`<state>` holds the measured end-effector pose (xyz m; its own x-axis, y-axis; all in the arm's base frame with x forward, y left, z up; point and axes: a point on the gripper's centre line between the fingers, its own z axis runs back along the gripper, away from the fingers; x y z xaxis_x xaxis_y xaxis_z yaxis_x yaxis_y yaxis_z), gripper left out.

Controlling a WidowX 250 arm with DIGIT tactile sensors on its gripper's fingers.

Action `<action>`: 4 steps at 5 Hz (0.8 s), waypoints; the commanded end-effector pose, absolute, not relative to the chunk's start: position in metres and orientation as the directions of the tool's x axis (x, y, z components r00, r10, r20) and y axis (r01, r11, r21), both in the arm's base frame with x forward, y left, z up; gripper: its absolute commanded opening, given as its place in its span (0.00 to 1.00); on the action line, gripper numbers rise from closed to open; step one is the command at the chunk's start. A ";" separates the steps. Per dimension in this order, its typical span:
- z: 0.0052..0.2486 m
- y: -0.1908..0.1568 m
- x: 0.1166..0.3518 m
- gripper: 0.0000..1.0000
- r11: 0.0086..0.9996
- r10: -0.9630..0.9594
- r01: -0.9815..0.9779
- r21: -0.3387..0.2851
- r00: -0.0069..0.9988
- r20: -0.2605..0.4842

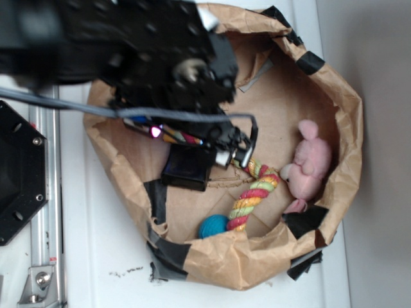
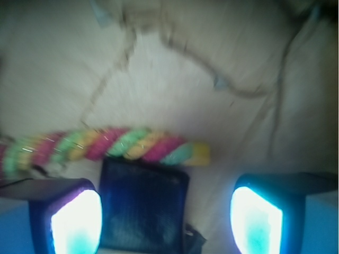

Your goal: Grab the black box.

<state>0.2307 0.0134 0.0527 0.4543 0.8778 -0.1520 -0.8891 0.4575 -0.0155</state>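
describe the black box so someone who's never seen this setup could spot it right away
Find the brown paper bag rolled open on the white table; the black box lies on its floor toward the left, under the robot's gripper. It is beside the striped rope toy, away from the pink plush. Unlike the flat matte tape patches on the bag's rim, it is a small, glossy, squarish block.

Crumpled matt brown paper bag (image 1: 334,102) holds a glossy small black box (image 1: 187,168), a twisted multicoloured rope toy (image 2: 106,145) and a fuzzy pink plush toy (image 1: 310,163).
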 end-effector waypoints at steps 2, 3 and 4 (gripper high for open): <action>0.000 -0.014 0.224 1.00 0.527 0.822 -0.848 -0.051 0.524 -0.221; 0.034 -0.010 0.224 0.00 0.649 0.753 -0.759 -0.051 0.650 -0.098; 0.082 0.019 0.236 0.00 0.814 0.577 -0.580 -0.022 0.804 0.145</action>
<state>0.2313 0.0120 0.0700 0.8041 0.5881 0.0867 -0.5909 0.8067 0.0088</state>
